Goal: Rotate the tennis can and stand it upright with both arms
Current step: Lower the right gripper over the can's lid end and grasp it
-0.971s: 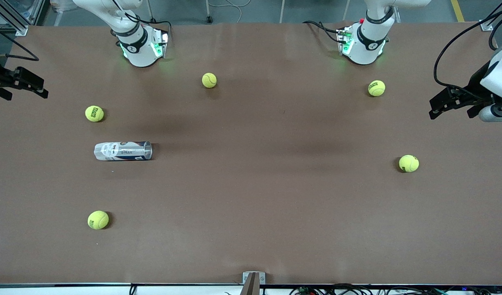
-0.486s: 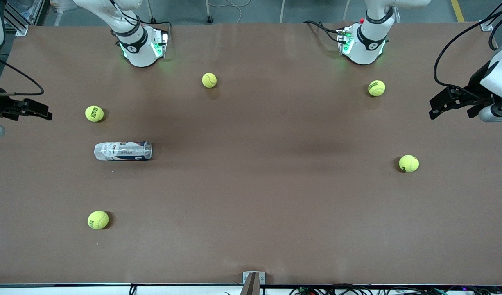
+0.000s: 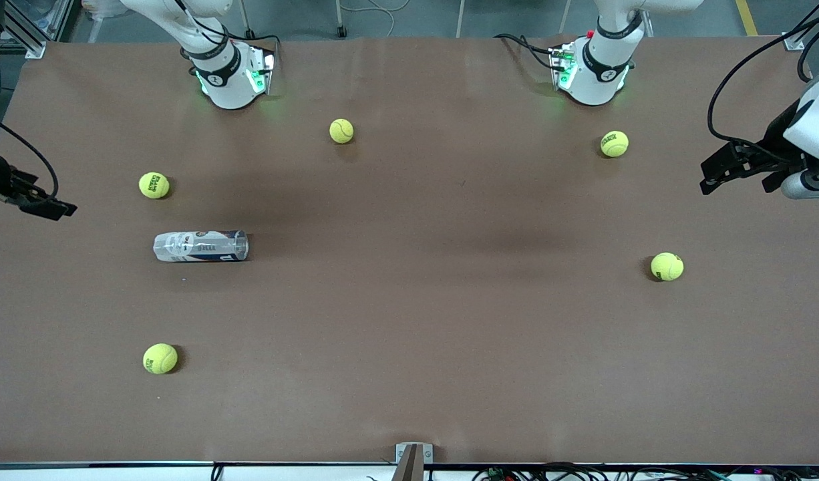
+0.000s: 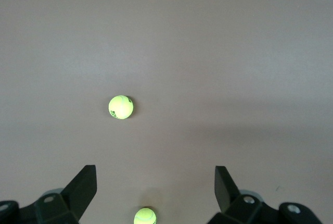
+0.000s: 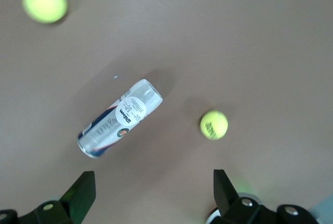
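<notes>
The tennis can (image 3: 200, 246) is a clear tube with a white and navy label. It lies on its side on the brown table toward the right arm's end. It also shows in the right wrist view (image 5: 120, 118), apart from the gripper. My right gripper (image 3: 49, 208) hangs open and empty over the table's edge at the right arm's end; its fingers (image 5: 83, 193) stand wide apart. My left gripper (image 3: 717, 175) waits open and empty over the table's edge at the left arm's end; its fingers (image 4: 83, 185) are also wide apart.
Several yellow tennis balls lie scattered. One (image 3: 154, 185) is just farther from the front camera than the can and one (image 3: 160, 358) is nearer. Others lie at mid-table (image 3: 341, 131) and toward the left arm's end (image 3: 614, 143) (image 3: 667, 266). The arm bases (image 3: 229, 73) (image 3: 593, 70) stand along one edge.
My right gripper has swung along the table's edge at the right arm's end, lower in the front view and closer to the can. The left arm and the can have not moved.
</notes>
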`<state>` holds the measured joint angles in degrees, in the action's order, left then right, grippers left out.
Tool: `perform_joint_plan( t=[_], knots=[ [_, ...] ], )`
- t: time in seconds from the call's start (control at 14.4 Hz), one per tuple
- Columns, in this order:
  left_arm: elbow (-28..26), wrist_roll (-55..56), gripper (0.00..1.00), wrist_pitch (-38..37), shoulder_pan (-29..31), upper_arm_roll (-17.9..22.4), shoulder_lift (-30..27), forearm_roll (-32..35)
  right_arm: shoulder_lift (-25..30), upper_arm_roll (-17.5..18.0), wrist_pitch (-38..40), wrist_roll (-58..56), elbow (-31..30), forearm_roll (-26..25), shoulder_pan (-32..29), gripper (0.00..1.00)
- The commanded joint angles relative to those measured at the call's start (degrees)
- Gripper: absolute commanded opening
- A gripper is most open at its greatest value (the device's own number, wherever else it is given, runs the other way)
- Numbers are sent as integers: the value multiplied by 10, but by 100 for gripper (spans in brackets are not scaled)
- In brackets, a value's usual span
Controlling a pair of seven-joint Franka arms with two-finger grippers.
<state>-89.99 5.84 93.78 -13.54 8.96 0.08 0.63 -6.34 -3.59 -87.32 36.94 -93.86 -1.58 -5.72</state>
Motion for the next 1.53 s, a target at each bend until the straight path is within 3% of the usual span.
perform_joint_plan(
  t=[0.0,0.21,0.35,0.9,1.46],
  knots=[
    [8,1,100,-6,1,-1,3,3,-29,6,7,202,7,0,18,100],
    [8,1,100,-6,1,-1,3,3,-57,6,-11,354,1,1,37,100],
    [8,1,100,-6,1,-1,3,3,-57,6,-49,423,-35,2,46,100],
    [8,1,100,-6,1,-1,3,3,-56,7,-203,523,-173,3,47,100],
    [7,1,100,-6,1,-1,3,3,-67,8,-417,556,-317,3,50,100]
  ],
)
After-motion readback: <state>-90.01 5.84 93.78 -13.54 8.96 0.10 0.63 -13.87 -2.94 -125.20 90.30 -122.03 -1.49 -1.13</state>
